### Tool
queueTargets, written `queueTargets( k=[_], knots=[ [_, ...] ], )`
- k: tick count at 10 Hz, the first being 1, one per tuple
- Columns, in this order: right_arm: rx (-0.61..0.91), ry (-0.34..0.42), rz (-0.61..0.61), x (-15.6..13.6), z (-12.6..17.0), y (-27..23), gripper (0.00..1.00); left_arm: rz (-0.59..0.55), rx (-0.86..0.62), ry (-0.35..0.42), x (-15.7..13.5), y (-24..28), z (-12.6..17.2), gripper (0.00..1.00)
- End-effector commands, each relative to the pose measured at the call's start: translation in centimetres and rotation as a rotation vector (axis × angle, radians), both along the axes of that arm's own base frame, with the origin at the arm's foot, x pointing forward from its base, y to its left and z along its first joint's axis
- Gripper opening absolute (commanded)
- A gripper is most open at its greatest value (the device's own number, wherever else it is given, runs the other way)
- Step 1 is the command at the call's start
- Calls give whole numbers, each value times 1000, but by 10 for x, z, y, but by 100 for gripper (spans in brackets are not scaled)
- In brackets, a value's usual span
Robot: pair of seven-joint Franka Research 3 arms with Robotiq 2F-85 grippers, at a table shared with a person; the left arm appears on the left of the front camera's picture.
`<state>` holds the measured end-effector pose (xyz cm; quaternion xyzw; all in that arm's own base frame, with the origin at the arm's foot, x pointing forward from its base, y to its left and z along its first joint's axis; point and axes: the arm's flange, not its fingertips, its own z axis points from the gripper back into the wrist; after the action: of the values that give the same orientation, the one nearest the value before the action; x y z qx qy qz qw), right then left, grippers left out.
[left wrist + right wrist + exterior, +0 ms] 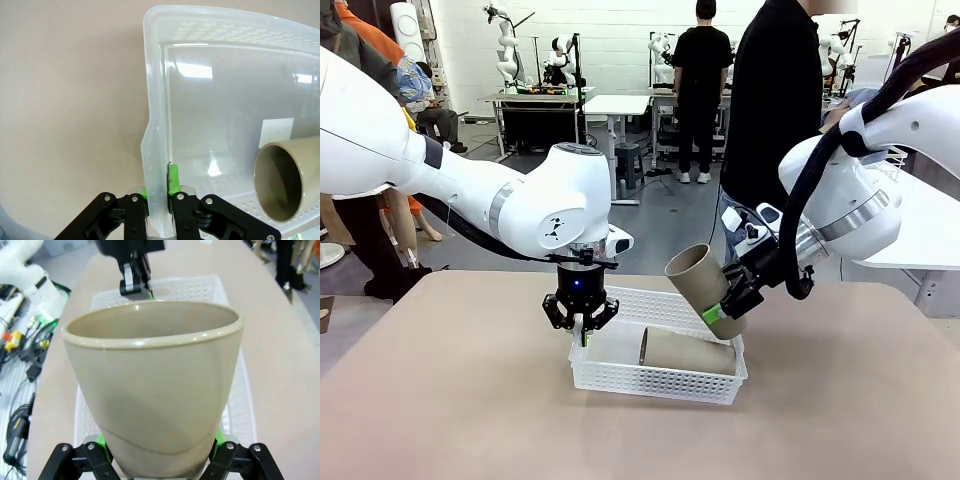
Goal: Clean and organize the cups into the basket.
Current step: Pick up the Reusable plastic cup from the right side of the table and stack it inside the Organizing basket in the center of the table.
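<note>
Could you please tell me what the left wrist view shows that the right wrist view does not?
Left wrist view: a brown cup lying on its side inside the basket, mouth toward the camera. Right wrist view: the right gripper shut on the base of a second brown cup, held over the basket, with cables beside the table. Both: the white basket, the tan table, and the left gripper shut on the basket's side wall.
</note>
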<state>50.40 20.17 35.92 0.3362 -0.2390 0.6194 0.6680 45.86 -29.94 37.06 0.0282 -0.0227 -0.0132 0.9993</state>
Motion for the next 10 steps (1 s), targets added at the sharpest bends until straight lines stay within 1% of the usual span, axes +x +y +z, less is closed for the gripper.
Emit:
queueTargets(
  k=[1, 3, 8, 10],
  knots=[
    [-42, -7, 7, 4, -8, 12, 81, 4, 3, -6, 0, -1, 2, 0],
    [-59, -32, 20, 12, -13, 23, 81, 4, 3, -6, 0, -1, 2, 0],
    [-202, -83, 38, 24, -24, 59, 81, 4, 3, -6, 0, -1, 2, 0],
    [-231, -74, 42, 27, -30, 63, 81, 4, 3, -6, 0, -1, 2, 0]
  ],
)
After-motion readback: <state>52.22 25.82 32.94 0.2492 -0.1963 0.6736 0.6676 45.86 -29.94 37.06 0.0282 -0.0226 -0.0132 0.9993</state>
